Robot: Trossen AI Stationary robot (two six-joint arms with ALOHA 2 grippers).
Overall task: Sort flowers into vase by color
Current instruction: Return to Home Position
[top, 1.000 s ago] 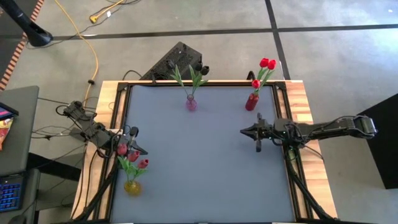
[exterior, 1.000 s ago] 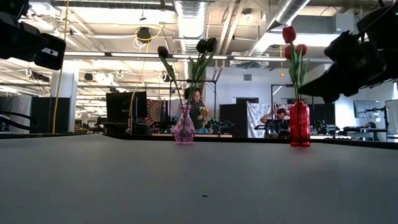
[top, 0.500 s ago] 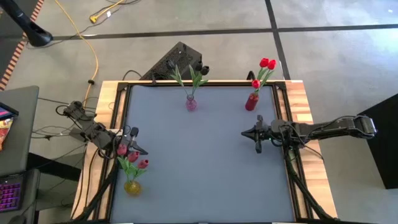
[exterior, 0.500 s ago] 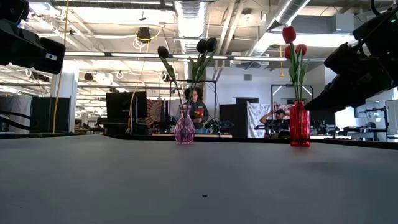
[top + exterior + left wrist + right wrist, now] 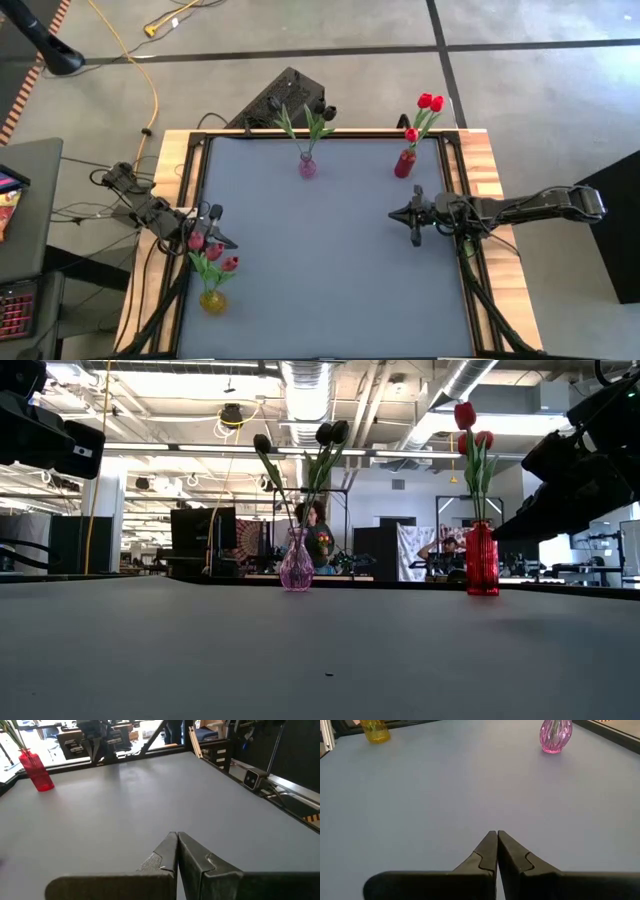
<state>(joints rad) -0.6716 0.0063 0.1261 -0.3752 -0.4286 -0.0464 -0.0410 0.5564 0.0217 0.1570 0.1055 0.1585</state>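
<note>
Legend. Since a second ago the right gripper (image 5: 497, 834) has lowered slightly toward the table (image 5: 320, 290). Over the last half second it barely shifts. The left arm, vases and flowers are unchanged.

Left to right:

- **Left gripper** (image 5: 177, 836): at the left edge of the table, fingers pressed together on nothing.
- **Crimson-pink tulips** (image 5: 215, 250): from above, their heads overlap this gripper's tip, so contact cannot be judged. They stand in the yellow vase (image 5: 212, 300), just beside the gripper on its near-edge side. This vase lies outside the low view.
- **Pink vase** (image 5: 307, 166): holds the dark tulips (image 5: 330, 432). It is well apart from both grippers, toward the far edge.
- **Red vase** (image 5: 404, 164): holds the red tulips (image 5: 430, 101). It stands near the right gripper, on its far-edge side.
- **Right gripper**: over the right part of the table, fingers pressed together and empty.

In the low view both arms are cut off by the frame edges, but part of each gripper shows. The wrist views crop the vases at or just above the neck, hiding every flower head.
</note>
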